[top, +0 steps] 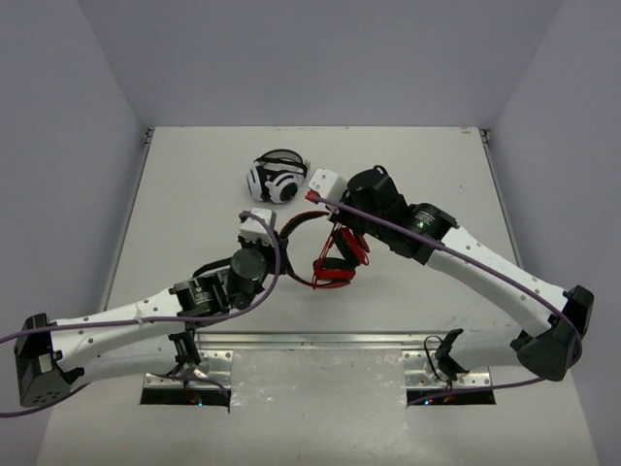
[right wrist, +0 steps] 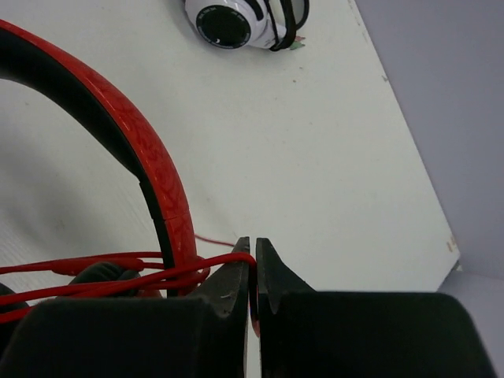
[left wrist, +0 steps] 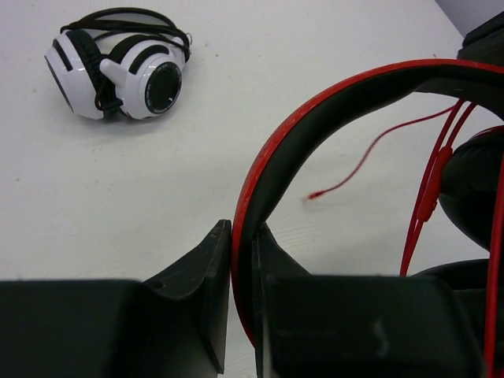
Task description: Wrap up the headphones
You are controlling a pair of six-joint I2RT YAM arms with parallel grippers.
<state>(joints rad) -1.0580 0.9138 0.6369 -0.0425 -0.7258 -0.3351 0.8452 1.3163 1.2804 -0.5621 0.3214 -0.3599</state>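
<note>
**Top external view:** 2 arms converge over the middle of the table. The red headphones sit between them, near the white-and-black headphones. The left gripper meets the near-left part of the headband, and the right gripper works at its far end. Whether the ear cups rest on the table cannot be told.

**Left wrist view:** The 2 fingers press against either face of the headband, clamping it edge-on. Beside the ear pad, several strands of cable run down. The plug end trails loose over the table.

**Right wrist view:** The fingers are nearly together, pinching 1 strand of cable at their very tips, just beside the headband. Other strands cross the band slackly.

**Risks:**
- The thin cable is held only at the fingertips, so a hard tug could slip it free.
- The same tug could twist the narrow band out of the left clamp.
- Slack strands may slide off the band.
- The loose plug end could let the wrap unwind.
- A wide swing risks knocking the white-and-black headphones.
</note>
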